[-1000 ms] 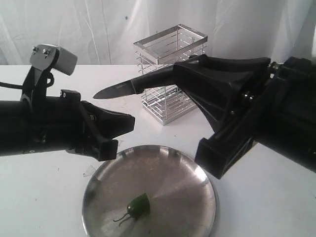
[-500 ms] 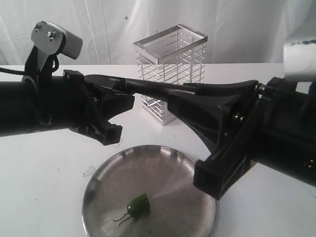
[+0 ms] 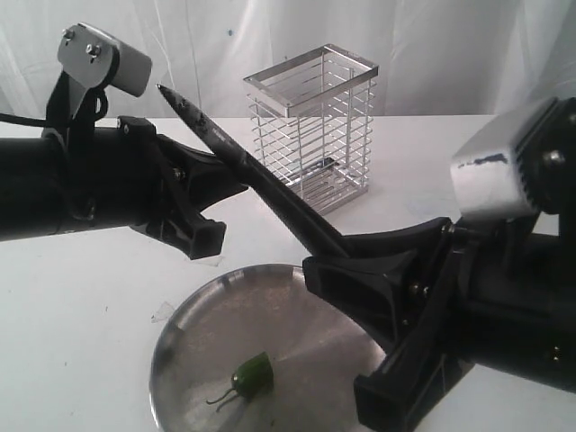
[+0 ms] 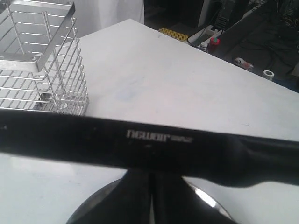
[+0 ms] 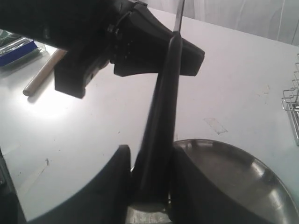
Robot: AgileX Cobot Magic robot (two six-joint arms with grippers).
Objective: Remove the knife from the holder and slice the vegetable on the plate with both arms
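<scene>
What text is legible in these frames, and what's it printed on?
"newair": pale print on the side of the knife blade, seen in the left wrist view. The smaller characters right after it are too blurred to read.
Dark marks on the grey camera housing on the right arm, exterior view: too blurred to read, and they may not be text.
Nothing else is legible in any view.

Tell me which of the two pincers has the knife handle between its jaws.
The right pincer: the knife handle sits between its jaws. The left pincer is shut, and the blade merely crosses in front of it.
</scene>
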